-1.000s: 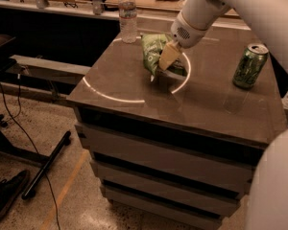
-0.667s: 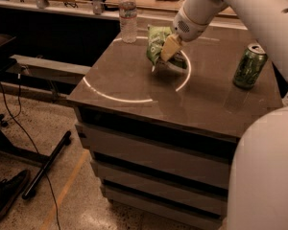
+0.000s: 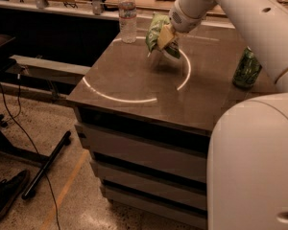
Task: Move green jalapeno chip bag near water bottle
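Clear ribbed plastic water bottle (image 3: 127,14) with white cap stands upright at the far left corner of the brown flat-topped desk (image 3: 134,75), right by the far edge. Just to its right, near the far edge, the crinkly light-green jalapeno chip bag (image 3: 157,28) is off the surface, with a shadow on the desk under it, near the bottle but not touching it. The gripper (image 3: 165,36) of the white arm comes in from the right and is pinched on the bag's lower right side, its yellowish fingers (image 3: 164,33) pressed into the foil. Green metal drink can (image 3: 246,68) sits upright well apart at the right edge, out of the way. A bright curved light reflection (image 3: 134,99) crosses the desk's middle. Judgement: bag is close to goal, and what's left is lowering and letting go. Risks: the pinch looks to be on one side only, so slick foil could slip or the bag swing. Carrying on leftward could knock the light bottle over the far left corner. A release from height could let the bag slide off the far edge.
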Robot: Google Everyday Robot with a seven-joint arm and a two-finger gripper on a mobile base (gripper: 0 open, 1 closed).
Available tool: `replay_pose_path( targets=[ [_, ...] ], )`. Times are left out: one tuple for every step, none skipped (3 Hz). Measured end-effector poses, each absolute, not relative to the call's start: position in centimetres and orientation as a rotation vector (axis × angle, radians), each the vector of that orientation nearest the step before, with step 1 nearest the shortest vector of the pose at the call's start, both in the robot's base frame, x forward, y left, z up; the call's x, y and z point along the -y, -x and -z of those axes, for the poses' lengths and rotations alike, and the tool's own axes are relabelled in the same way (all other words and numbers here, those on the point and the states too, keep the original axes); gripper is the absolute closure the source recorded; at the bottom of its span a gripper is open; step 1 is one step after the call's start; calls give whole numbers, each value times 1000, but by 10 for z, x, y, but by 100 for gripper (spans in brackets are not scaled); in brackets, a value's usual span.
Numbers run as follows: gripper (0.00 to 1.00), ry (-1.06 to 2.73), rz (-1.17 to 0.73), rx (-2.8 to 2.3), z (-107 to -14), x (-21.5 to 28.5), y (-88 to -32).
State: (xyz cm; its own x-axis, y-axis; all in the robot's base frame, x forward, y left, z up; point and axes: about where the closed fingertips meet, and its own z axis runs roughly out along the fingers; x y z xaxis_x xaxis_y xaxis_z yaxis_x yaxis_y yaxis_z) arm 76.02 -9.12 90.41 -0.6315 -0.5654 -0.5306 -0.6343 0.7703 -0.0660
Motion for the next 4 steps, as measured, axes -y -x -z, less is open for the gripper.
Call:
replay_pose_path(
  targets=[
    [100, 811, -144, -2433, -901, 80, -776],
    [100, 746, -116, -2457, -892, 78, -787],
    [100, 704, -140, -2468, -882, 74, -795],
    [100, 763, -182, -2455, -875, 65, -798]
  ],
)
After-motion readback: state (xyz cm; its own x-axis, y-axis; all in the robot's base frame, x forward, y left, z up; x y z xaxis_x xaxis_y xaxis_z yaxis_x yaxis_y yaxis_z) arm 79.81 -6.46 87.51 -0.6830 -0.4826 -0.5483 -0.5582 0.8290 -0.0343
